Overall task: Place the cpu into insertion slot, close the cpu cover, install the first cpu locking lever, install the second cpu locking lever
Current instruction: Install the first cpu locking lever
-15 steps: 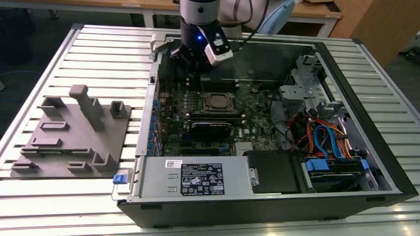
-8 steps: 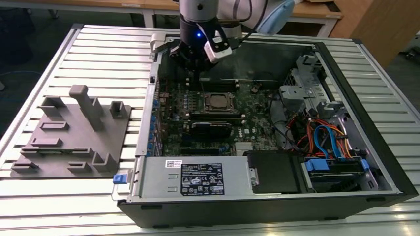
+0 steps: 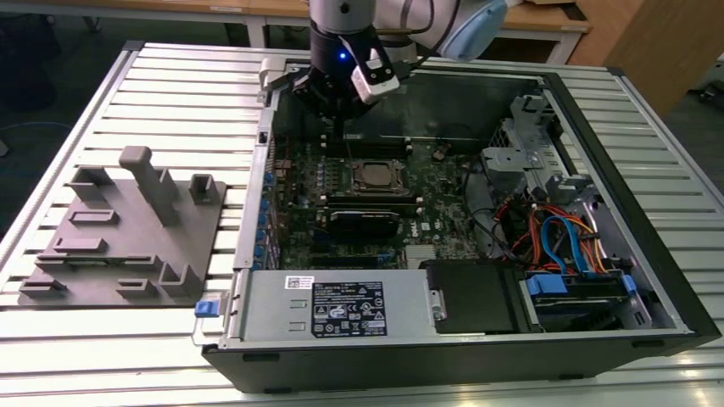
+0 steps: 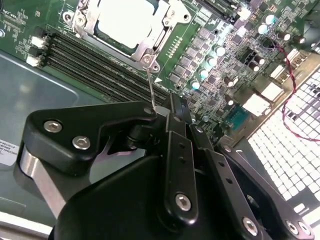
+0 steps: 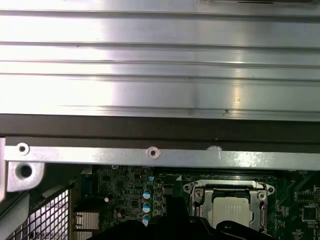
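Silvery cpu (image 4: 125, 20) flat in the insertion slot (image 5: 196, 199), cpu cover (image 4: 141, 47) down around it.

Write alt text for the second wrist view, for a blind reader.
The black gripper pinches a thin locking lever that stands up beside the cpu, which lies framed by the lowered cpu cover on the green motherboard.

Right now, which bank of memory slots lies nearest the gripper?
The bank between the gripper and the cpu; the other bank sits beyond the cpu.

Bright even light w/ glare on table (image 5: 150, 90)
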You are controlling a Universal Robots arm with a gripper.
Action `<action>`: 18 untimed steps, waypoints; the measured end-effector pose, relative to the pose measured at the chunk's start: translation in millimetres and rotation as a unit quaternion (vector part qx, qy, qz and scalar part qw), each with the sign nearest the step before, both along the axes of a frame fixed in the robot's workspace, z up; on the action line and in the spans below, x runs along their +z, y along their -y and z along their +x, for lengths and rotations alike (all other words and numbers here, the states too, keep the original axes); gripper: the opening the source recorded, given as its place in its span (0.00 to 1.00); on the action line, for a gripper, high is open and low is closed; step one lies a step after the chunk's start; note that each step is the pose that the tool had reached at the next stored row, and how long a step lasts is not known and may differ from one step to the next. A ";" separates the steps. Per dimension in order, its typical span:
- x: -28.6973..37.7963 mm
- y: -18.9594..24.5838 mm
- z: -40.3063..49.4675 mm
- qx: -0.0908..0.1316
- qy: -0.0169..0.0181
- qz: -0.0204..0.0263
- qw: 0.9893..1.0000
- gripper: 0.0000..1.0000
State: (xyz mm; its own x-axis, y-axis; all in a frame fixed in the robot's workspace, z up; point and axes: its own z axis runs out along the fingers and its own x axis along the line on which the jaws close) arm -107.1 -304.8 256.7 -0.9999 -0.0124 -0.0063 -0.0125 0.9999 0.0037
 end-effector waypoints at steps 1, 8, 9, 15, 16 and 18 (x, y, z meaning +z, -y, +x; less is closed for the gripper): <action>-0.1 -0.1 0.1 0.000 0.000 0.000 1.000 0.10; -0.1 -0.1 3.8 0.000 0.000 0.000 1.000 0.10; -0.1 -0.1 4.6 0.000 0.000 0.000 1.000 0.10; -0.1 -0.1 8.3 0.000 0.000 0.000 1.000 0.10; -0.1 -0.1 8.5 0.000 0.000 0.000 1.000 0.10; -0.1 -0.1 8.6 0.000 0.000 0.000 1.000 0.10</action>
State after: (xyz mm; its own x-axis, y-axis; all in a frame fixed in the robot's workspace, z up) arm -98.4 -304.8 256.6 -0.9999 -0.0124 -0.0063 -0.0124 0.9999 0.0037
